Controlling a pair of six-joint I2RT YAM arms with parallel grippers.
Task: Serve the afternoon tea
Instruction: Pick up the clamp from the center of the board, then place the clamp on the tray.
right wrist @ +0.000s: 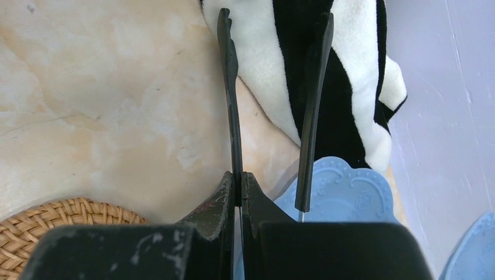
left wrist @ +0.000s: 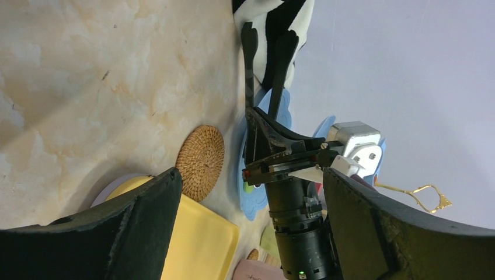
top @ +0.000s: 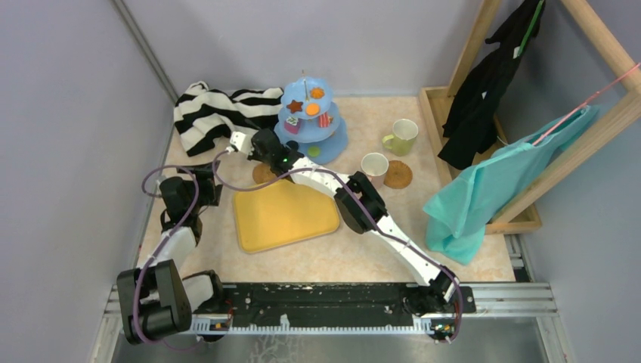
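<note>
Your right gripper [right wrist: 239,185] is pinched fully shut on one arm of what looks like thin black tongs [right wrist: 229,87]. The other arm stands free beside it, so this grip carries the tool but cannot squeeze it. The tips reach over the edge of the striped cloth [right wrist: 344,116]. The bottom tier of the light-blue three-tier stand [right wrist: 350,192] sits just beside them, which suggests you are lining up on the toy treats [top: 312,108] resting on its tiers at the back of the table. One cork coaster [right wrist: 52,227] lies below the wrist, near the far corner of the yellow tray [top: 283,215].

Your left gripper [left wrist: 248,181] hangs with its jaws wide and holds nothing. It is parked left of the tray, likely to leave room.

Farther right, the pink-handled cup [top: 374,165] stands just beside the second coaster [top: 397,175], with the yellow-green cup [top: 401,136] behind them.
</note>
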